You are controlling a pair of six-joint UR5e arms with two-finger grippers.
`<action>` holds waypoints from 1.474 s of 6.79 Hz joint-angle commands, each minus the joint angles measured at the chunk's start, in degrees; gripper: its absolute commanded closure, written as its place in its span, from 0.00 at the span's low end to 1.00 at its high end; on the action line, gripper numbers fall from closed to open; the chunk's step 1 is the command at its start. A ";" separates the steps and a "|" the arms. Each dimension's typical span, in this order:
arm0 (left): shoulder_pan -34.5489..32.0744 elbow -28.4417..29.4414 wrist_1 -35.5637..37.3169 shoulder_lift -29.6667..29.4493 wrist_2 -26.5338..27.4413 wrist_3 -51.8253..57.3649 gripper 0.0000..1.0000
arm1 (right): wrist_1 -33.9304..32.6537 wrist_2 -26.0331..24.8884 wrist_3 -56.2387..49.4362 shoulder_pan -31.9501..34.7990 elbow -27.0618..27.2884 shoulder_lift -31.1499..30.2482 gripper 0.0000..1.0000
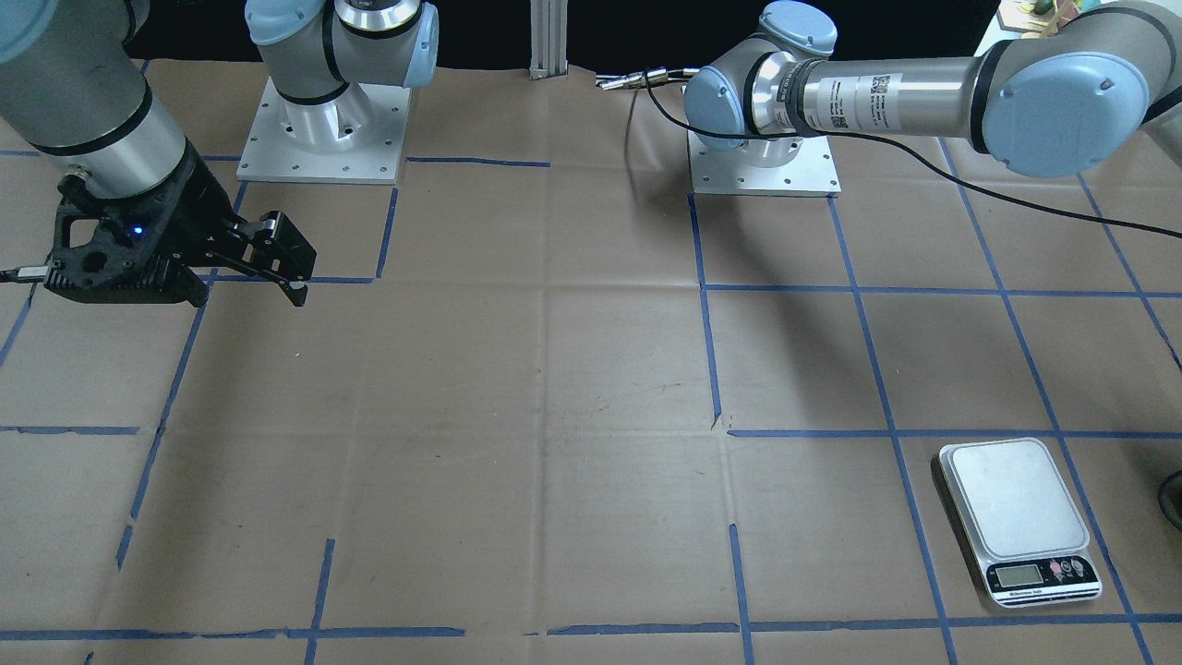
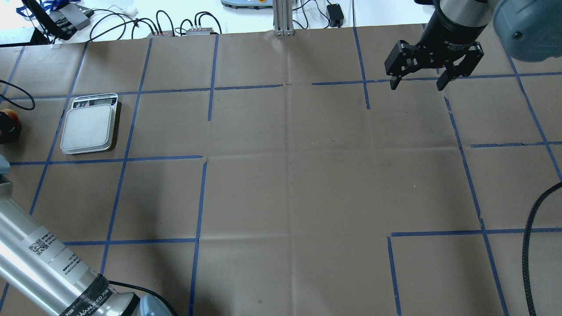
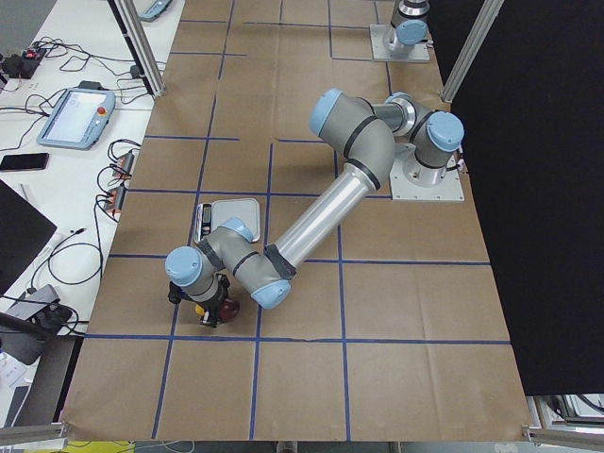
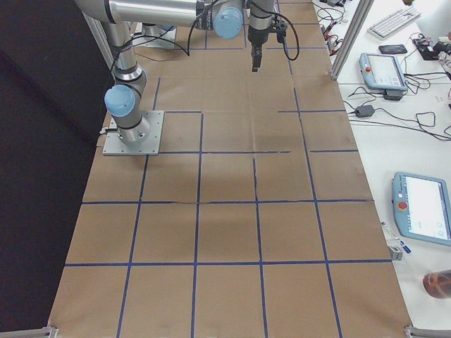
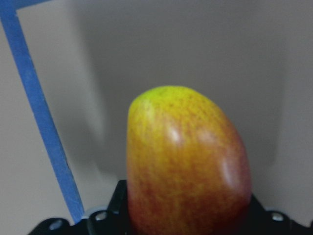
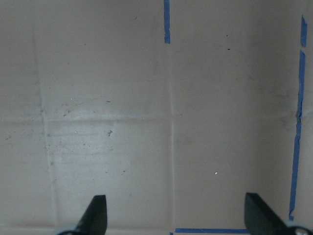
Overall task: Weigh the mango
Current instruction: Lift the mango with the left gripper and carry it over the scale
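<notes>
One mango (image 5: 188,166) fills most of the left wrist view. It is a long fruit with a round end and shiny skin. Its tip is yellow-green, the middle is orange with tiny red dots, and the bottom part turns dark red. Two spots of light shine on it. It sits right in front of the camera, over the black base of the left gripper (image 3: 209,304). The fruit partly hides the fingers, but the jaws are pressing on it.

From the side, the left arm is bent low over the mango, near the table's end on the robot's left. I cannot tell if the fruit touches the table (image 2: 290,175), which is covered in brown paper with blue tape lines. A blue tape line runs next to the mango.

The scale (image 2: 88,127) is silver with a flat top, and has a little screen and buttons at one end. It lies near the mango but not touching it, with a blue line between them.

Far away on the other side, the right gripper (image 2: 417,85) hangs above the paper. Its two black fingers (image 6: 97,215) are spread wide apart with nothing between them.
</notes>
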 commanded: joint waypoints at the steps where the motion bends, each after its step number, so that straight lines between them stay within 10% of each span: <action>1: 0.00 0.72 -0.02 1.23 0.02 -0.47 0.55 | 0.00 -0.02 -0.02 0.00 0.00 0.00 0.00; 6: -10.06 -1.54 -6.43 9.57 -0.59 -21.85 0.56 | 0.00 -0.02 -0.02 0.00 0.00 0.00 0.00; 10: -16.51 -23.56 1.06 20.20 -1.20 -33.16 0.61 | 0.00 -0.02 -0.02 0.00 0.00 0.00 0.00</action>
